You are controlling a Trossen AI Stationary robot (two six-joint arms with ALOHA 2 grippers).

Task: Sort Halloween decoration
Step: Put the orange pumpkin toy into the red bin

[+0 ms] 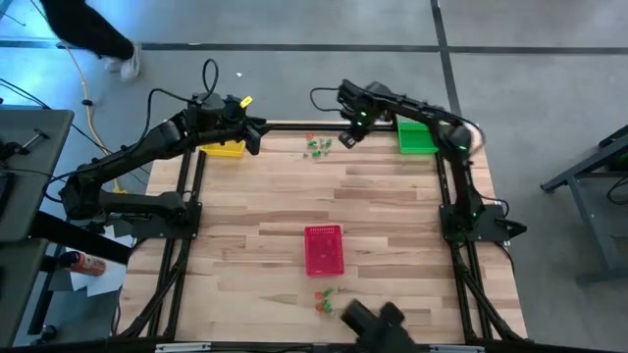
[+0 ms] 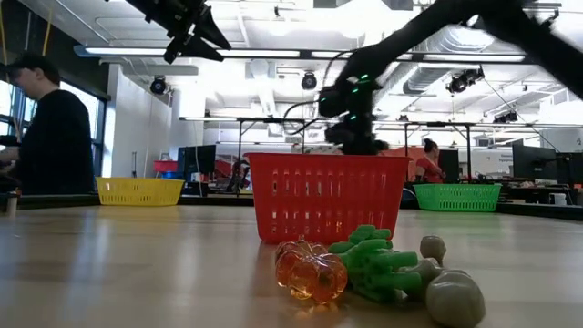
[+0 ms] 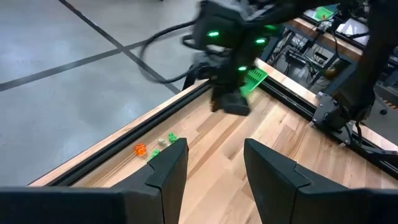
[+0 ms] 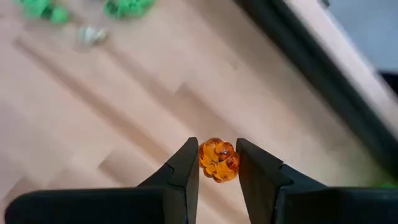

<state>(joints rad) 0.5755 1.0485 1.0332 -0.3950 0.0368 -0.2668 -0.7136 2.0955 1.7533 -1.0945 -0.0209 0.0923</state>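
Observation:
My right gripper hangs over the table's far edge, shut on a small orange pumpkin trinket. On the wood beneath it lie green trinkets and a pale one; they also show as a cluster. An orange trinket lies there too. My left gripper is raised by the yellow basket, open and empty. Near the front edge, an orange pumpkin, a green trinket and grey ones rest on the table. My right gripper pinches the orange pumpkin trinket by its two opposite sides, between the free ends of its two fingers. The fingers point down from above. The trinket is lifted clear of the table.
The red mesh basket stands in the table's near middle. The green basket sits at the far right corner. A dark camera mount is at the front edge. A person stands beyond the table on the left.

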